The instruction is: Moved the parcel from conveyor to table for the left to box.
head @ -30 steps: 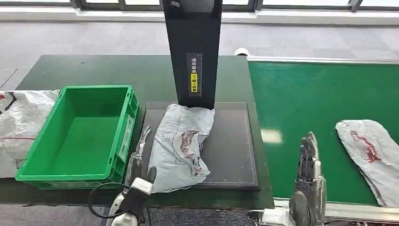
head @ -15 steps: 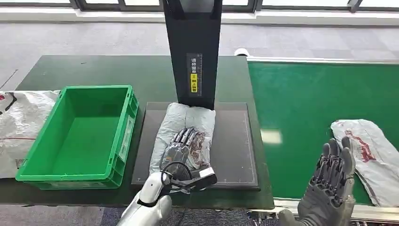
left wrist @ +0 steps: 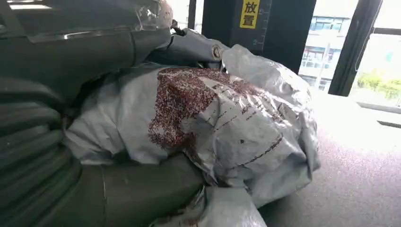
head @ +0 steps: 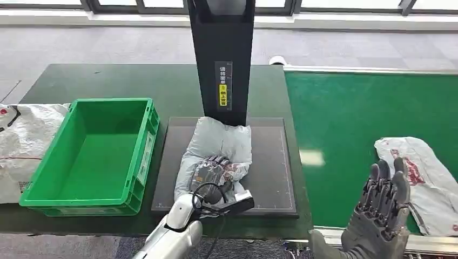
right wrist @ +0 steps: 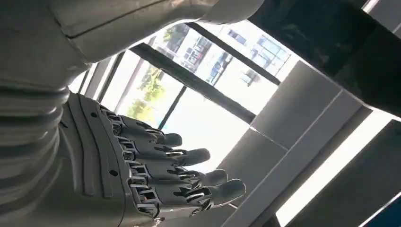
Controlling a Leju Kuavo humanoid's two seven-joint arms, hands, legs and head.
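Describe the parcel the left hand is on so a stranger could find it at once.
Find the black post at the table's middle; a dark mat lies at its foot. The grey parcel is on that mat, under the left hand. The other parcel lies on the green conveyor.

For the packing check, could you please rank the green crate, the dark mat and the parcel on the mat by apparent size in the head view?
1. Dark mat and green crate: look alike in size, unranked.
2. Parcel, partly hidden by the left hand.
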